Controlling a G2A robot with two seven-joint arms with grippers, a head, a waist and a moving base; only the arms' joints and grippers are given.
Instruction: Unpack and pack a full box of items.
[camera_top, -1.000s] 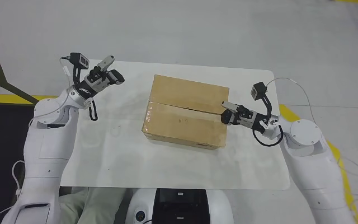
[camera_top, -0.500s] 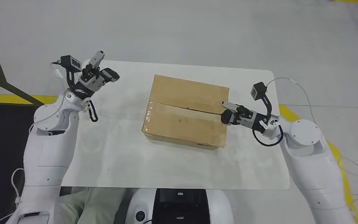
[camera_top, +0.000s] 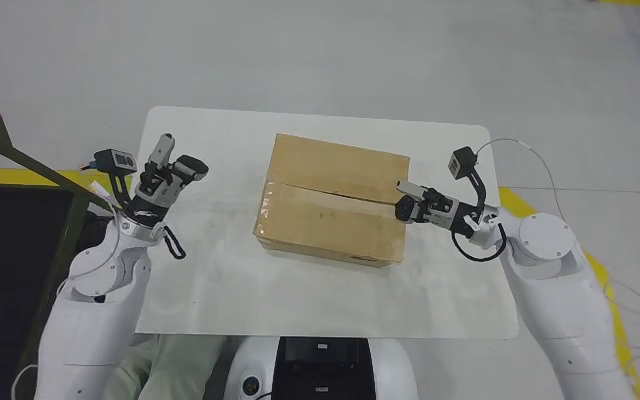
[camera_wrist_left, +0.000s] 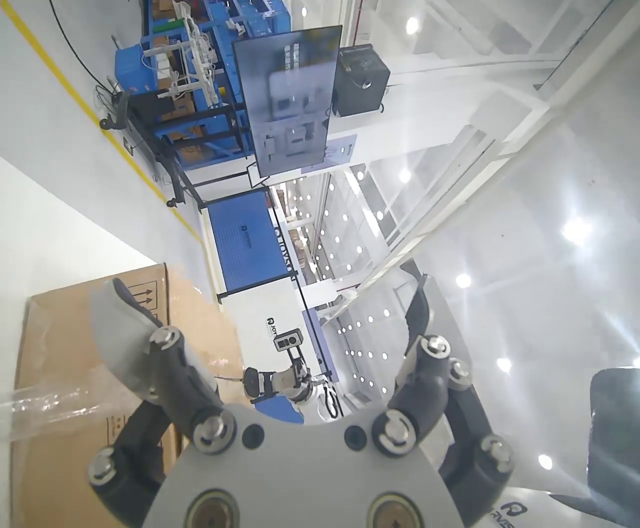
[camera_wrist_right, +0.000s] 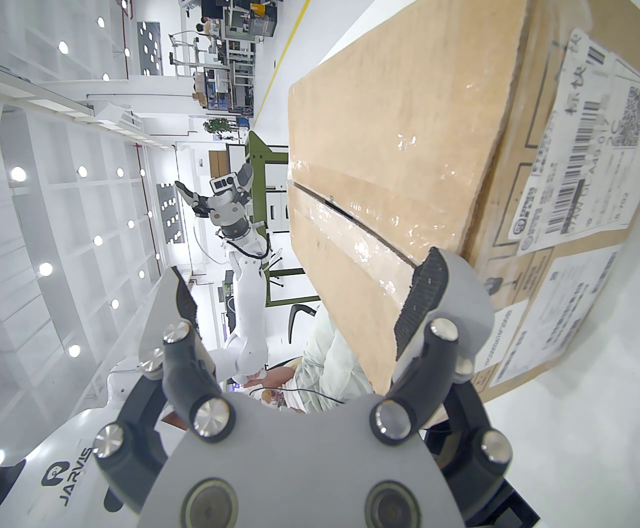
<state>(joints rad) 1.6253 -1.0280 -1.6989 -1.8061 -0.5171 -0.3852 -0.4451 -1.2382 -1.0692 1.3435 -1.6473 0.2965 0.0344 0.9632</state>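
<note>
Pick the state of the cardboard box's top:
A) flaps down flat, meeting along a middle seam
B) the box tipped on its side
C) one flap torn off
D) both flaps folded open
A: the cardboard box stands upright on the table, its two top flaps lying flat and meeting along a seam down the middle, with the open right gripper at that seam's end.

barcoded shipping label (camera_wrist_right: 580, 165) on box (camera_wrist_right: 400, 115), upright arrows mark (camera_wrist_left: 145, 293)
</note>
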